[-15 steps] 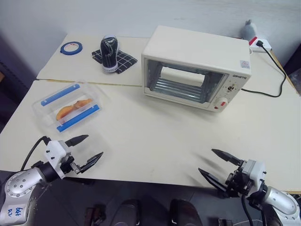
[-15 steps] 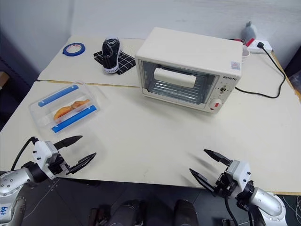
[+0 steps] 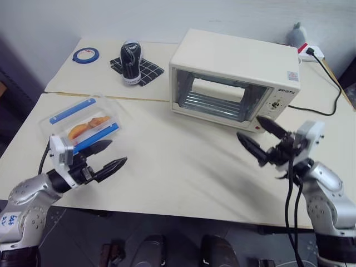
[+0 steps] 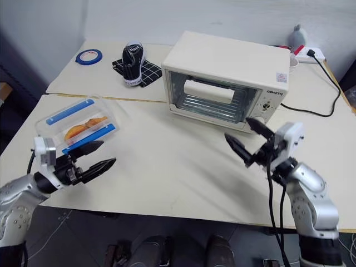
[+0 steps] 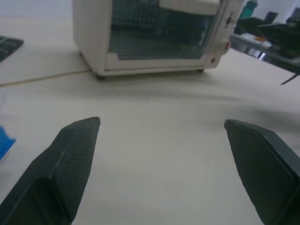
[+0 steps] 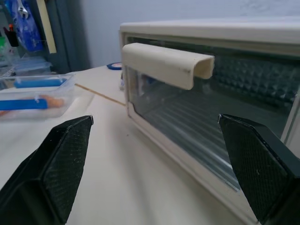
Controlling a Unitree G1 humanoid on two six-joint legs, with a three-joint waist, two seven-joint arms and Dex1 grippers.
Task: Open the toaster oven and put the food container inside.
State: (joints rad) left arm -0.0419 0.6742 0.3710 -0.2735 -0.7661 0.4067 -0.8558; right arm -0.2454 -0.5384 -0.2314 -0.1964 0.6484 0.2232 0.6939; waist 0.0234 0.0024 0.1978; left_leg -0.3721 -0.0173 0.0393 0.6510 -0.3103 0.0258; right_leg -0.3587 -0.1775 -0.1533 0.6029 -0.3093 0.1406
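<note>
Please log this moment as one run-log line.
oven door shut | container on table | left gripper open | right gripper open

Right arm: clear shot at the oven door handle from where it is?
Probably yes. The right gripper is open, hangs in front of the toaster oven and looks at its white bar handle, with bare table between them. The door is shut, and the food container lies far off to the left.

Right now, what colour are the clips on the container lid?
Blue: two strips on the container lid, clearest in the right eye view.
</note>
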